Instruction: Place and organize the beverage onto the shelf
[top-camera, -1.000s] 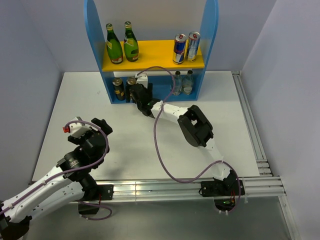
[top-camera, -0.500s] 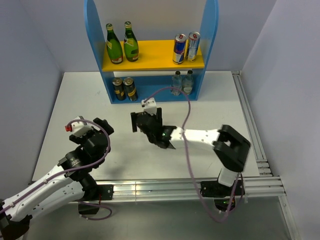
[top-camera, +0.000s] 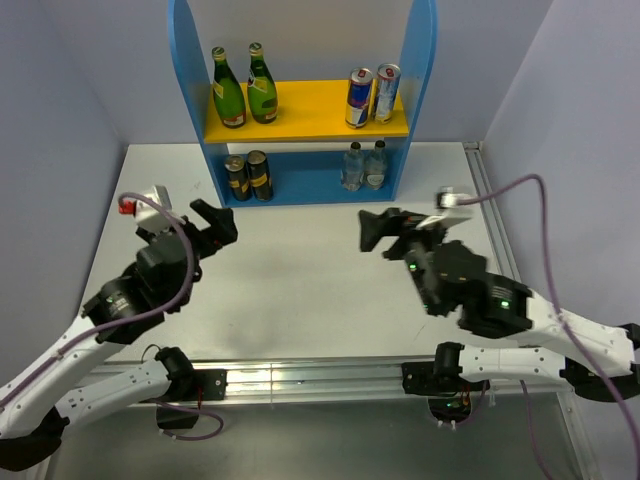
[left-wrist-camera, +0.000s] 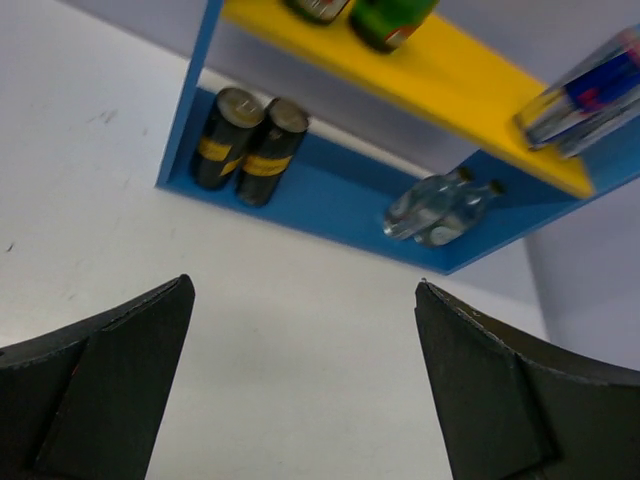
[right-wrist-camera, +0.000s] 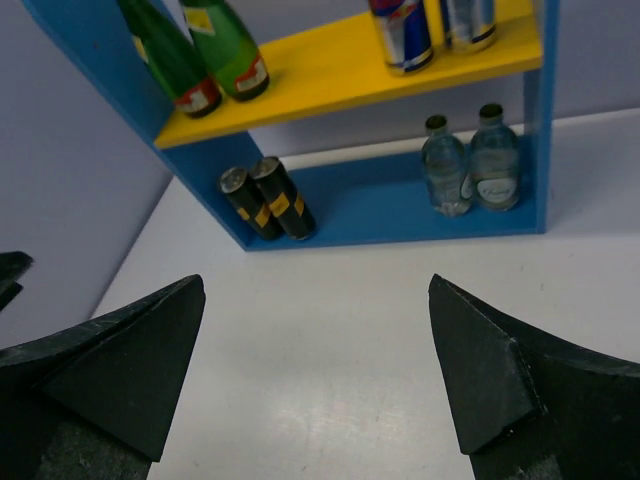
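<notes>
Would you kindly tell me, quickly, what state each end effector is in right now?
Left end effector: open, holding nothing.
Right end effector: open, holding nothing.

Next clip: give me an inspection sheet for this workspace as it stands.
Surface: white table, no spills seen.
Job's things: shelf holds green bottles and blue cans on top, dark cans and clear bottles below; all upright.
Clutter: nothing seen.
Grippers: left gripper and right gripper open, empty.
Cables: left arm's purple cable and right arm's purple cable loop free of the shelf.
Surroundings: grey walls; metal rails at the near edge.
</notes>
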